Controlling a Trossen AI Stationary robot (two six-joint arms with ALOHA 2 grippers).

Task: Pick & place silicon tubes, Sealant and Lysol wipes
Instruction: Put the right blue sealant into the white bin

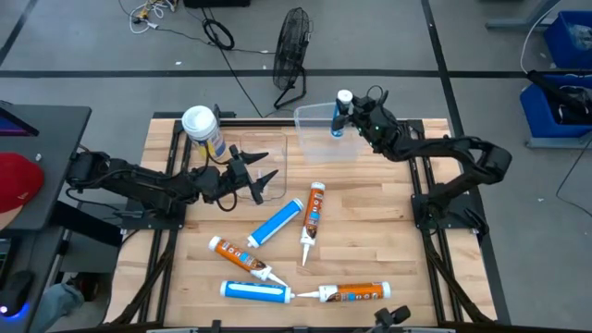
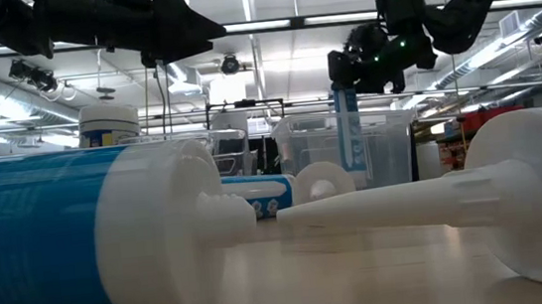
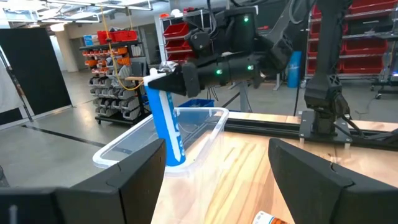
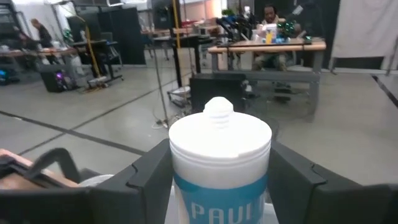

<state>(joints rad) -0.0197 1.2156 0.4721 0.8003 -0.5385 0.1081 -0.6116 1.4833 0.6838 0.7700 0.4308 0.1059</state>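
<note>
My right gripper (image 1: 347, 111) is shut on a blue silicone tube (image 3: 168, 124) with a white cap end. It holds the tube upright in a clear plastic bin (image 1: 324, 134) at the table's far edge. My left gripper (image 1: 257, 180) hovers open and empty at the left, near the Lysol wipes canister (image 1: 203, 131), which stands upright on its base at the far left. Two more blue tubes (image 1: 276, 223) (image 1: 254, 291) and three orange nozzle-tipped tubes (image 1: 314, 211) (image 1: 239, 256) (image 1: 353, 292) lie on their sides on the wooden table. My right gripper pinches the blue tube between its two fingers just below the white cap end (image 4: 186, 186). The fingers come level from the table's right side and lie across the tube. The tube hangs upright, its lower end (image 3: 177, 158) inside the bin; whether it touches the floor I cannot tell.
A second clear bin (image 1: 264, 153) stands beside the left gripper. A black fan (image 1: 291, 51) and cables lie on the floor beyond the far edge. Blue crates (image 1: 564, 46) stand off to the right. People sit at desks in the room behind.
</note>
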